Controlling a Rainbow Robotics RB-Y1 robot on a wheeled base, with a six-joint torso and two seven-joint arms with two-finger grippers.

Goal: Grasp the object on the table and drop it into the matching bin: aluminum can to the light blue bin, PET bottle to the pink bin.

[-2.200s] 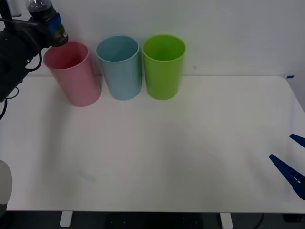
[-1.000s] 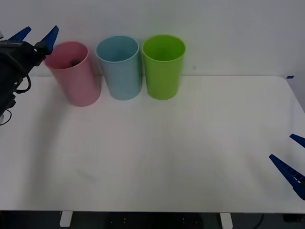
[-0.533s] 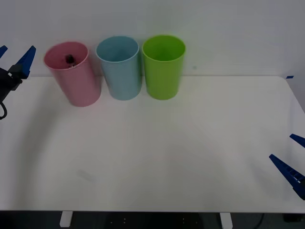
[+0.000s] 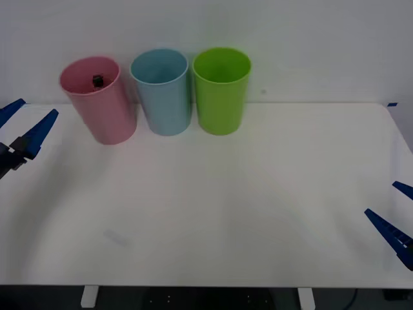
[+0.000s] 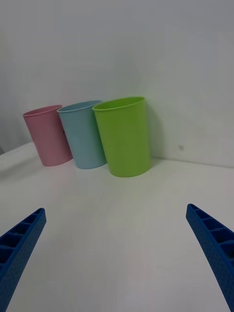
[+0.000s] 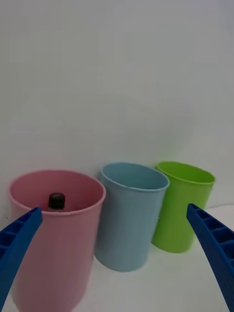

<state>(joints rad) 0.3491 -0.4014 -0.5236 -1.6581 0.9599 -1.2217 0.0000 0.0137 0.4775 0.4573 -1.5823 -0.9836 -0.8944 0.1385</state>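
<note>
Left pincer [image 4: 22,128] withdrawn, open; bottle [image 4: 97,81] inside pink bin [image 4: 103,110]

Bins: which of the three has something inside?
The pink bin: the PET bottle's black cap shows inside its rim. The light blue bin and green bin look empty.

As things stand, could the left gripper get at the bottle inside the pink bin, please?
Probably not easily: the open left gripper sits beside the pink bin, and the bottle stands inside with its cap just below the rim, walled in.
</note>
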